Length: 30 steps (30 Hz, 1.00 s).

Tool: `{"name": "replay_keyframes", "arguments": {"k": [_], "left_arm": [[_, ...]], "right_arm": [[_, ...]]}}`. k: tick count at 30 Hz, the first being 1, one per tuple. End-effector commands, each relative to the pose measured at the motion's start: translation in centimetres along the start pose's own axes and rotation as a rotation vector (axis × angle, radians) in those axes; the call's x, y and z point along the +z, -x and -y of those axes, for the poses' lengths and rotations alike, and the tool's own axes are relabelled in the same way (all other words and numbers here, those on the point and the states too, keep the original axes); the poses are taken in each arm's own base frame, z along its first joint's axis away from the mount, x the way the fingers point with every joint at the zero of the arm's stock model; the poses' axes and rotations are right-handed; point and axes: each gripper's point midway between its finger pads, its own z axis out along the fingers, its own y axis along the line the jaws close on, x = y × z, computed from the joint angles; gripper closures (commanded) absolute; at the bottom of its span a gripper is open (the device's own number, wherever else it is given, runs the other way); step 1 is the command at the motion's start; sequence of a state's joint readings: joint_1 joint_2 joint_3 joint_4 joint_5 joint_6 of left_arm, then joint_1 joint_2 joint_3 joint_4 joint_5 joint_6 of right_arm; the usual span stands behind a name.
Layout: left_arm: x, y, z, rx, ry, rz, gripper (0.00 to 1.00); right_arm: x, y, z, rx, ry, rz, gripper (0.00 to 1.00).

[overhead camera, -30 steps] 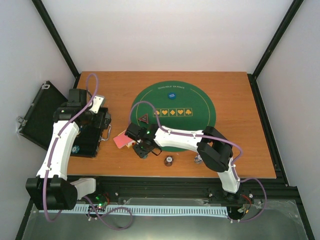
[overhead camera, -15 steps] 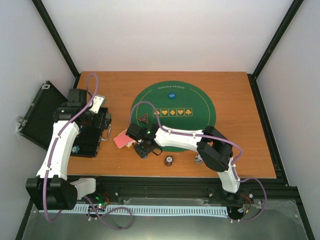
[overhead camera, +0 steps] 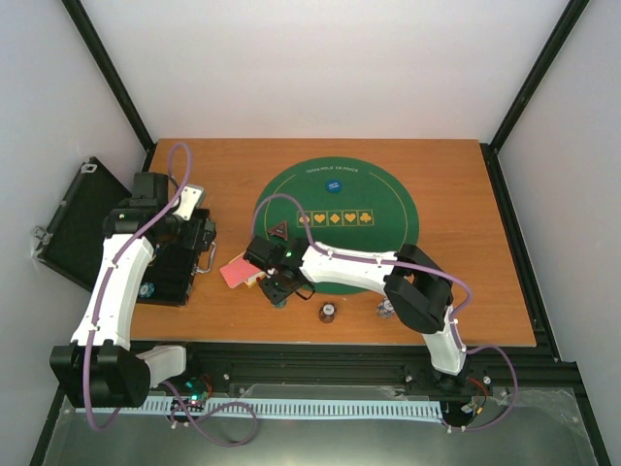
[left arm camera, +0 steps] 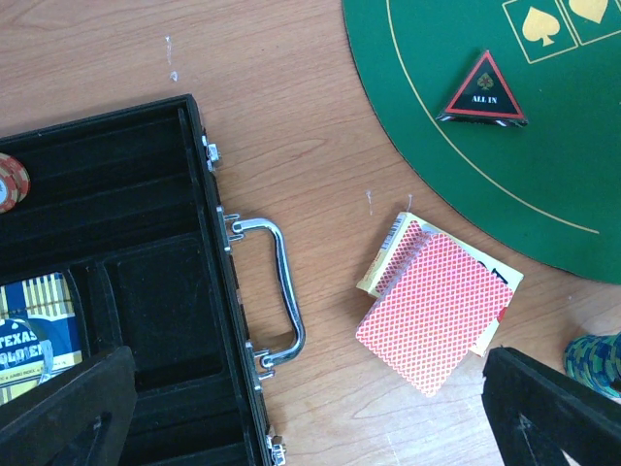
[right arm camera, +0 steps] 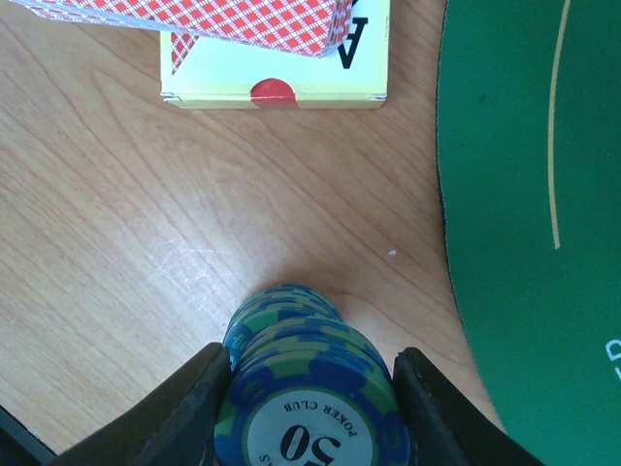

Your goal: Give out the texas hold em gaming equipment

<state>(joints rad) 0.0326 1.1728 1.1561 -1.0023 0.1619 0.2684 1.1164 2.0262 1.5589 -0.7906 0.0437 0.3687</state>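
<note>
My right gripper is shut on a stack of blue-and-green poker chips, a "50" chip on top, just left of the green felt mat; from the top view it is near the table's front. Just beyond lies the red-backed card deck on a yellow card box. My left gripper hangs open over bare wood between the case handle and the deck. The black red-edged triangle marker and a blue button disc lie on the mat.
The black hinged case lies open at the left, its lid hanging over the table edge, a striped chip inside. Two more small chip stacks stand by the front edge.
The right jaws have closed a little further onto the chip stack. Both arms have otherwise stayed nearly where they were.
</note>
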Motion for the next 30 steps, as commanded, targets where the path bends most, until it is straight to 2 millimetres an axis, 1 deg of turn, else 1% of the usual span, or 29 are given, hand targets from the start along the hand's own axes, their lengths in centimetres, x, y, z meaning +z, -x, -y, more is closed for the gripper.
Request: {"name": "replay_keyframes", "arguments": {"k": [1,5,10,13,17,20,24,30], "left_arm": [[-1.3,0.9,0.0,0.02,0.005,0.039,0.0],[-1.3,0.9,-0.1,0.023,0.008,0.038,0.0],[-1.4,1.0,-0.1,0.023,0.009,0.041,0.0],[-1.3,0.9,-0.1,0.023,0.009,0.039,0.0],[-1.3,1.0,-0.1,0.024,0.009,0.041,0.0],[-1.3,0.9,-0.1,0.024,0.009,0.039,0.0],[-1.3,0.9,-0.1,0.025,0.008,0.04,0.0],[-1.3,1.0,0.1,0.022,0.001,0.042,0.0]], "right_arm": [[-2.2,1.3,-0.4,0.005,0.028,0.051,0.62],[-1.9,1.0,-0.3,0.008,0.025,0.045,0.6],[-1.1,0.5,-0.4,0.014,0.026,0.029,0.54],[-0.9,0.6,-0.4,0.015,0.026,0.029,0.52],[-0.9,0.8,-0.4,0.011,0.026,0.03,0.52],[-1.1,0.8,-0.4,0.012,0.025,0.033,0.53],[-1.4,0.8,-0.3,0.014,0.022,0.036,0.58],[-2.3,1.2,-0.5,0.007,0.025,0.052,0.65]]}}
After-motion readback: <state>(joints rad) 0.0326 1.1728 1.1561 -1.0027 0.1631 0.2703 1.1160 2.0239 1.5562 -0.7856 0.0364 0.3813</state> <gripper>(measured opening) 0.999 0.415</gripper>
